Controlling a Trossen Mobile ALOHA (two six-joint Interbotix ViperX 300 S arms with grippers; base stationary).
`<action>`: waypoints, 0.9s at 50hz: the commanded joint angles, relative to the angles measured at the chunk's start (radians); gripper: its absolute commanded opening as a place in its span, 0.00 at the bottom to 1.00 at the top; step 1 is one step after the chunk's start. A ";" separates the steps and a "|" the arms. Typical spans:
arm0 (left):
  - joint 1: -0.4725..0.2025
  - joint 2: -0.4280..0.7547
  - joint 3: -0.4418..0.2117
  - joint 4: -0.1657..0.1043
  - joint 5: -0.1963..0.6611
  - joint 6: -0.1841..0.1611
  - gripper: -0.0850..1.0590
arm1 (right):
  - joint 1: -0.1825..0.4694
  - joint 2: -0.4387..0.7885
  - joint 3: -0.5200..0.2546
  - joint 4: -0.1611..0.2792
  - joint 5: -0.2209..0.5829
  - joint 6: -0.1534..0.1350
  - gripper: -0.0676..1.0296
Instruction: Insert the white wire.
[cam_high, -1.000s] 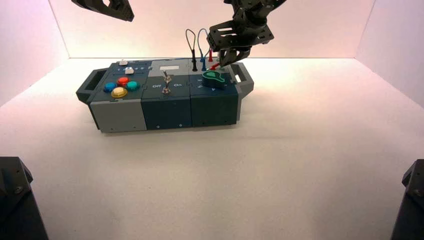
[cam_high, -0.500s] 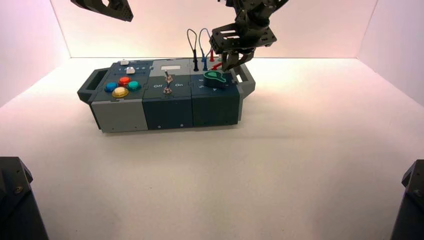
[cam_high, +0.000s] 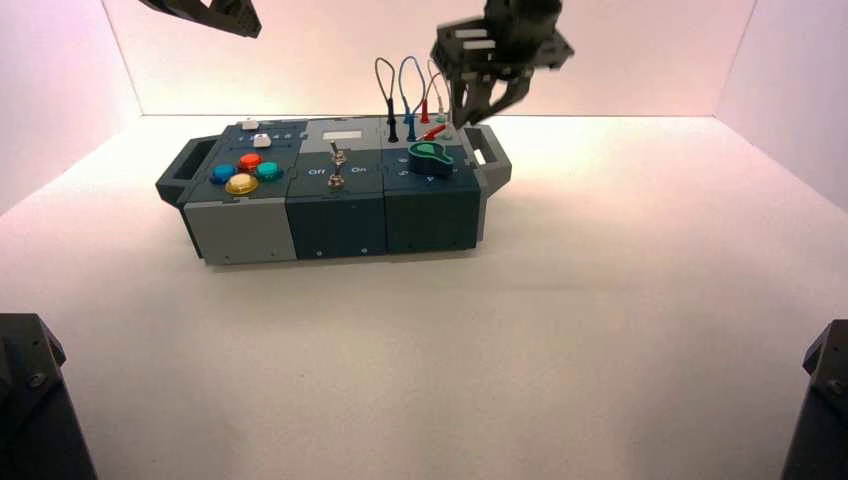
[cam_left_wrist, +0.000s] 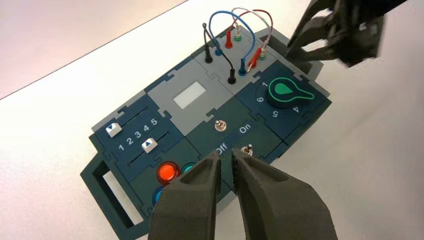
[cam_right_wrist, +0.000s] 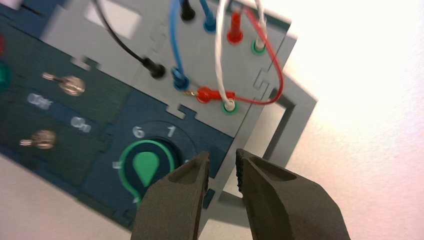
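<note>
Since the earlier high view, your right gripper (cam_right_wrist: 222, 155) has drawn away from the wires, up and a bit farther right, so it now hangs just above the right end of the box (cam_high: 335, 225). Its two fingers (cam_right_wrist: 175, 195) stand apart, with nothing between them, and you aren't touching the box or any wire with them.

Your white wire (cam_right_wrist: 218, 50) stands in a tall loop at the box's far right corner. Both of its plugs are down in the green-ringed sockets (cam_right_wrist: 258, 48), one at the rear and one nearer the knob (cam_right_wrist: 146, 167), and it holds itself up without your gripper.

Right beside it, the red wire (cam_right_wrist: 278, 70) has its rear plug upright, while its other plug lies tilted over, metal tip showing, pointing toward the near plug of the blue wire (cam_right_wrist: 173, 40). You have the black wire (cam_right_wrist: 112, 32) standing on the other side of the blue one, both its plugs in.

Your left gripper (cam_left_wrist: 226, 154) is parked up beyond the box's left part, its fingers a narrow gap apart, holding nothing.
</note>
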 joint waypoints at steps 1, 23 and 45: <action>0.014 -0.017 -0.009 0.002 -0.017 0.000 0.20 | 0.000 -0.084 -0.025 -0.003 0.052 -0.002 0.34; 0.046 0.057 -0.011 0.002 -0.037 0.005 0.19 | 0.000 -0.204 -0.037 -0.061 0.255 -0.021 0.34; 0.046 0.066 -0.014 0.002 -0.044 0.005 0.19 | 0.000 -0.210 -0.026 -0.083 0.253 -0.029 0.31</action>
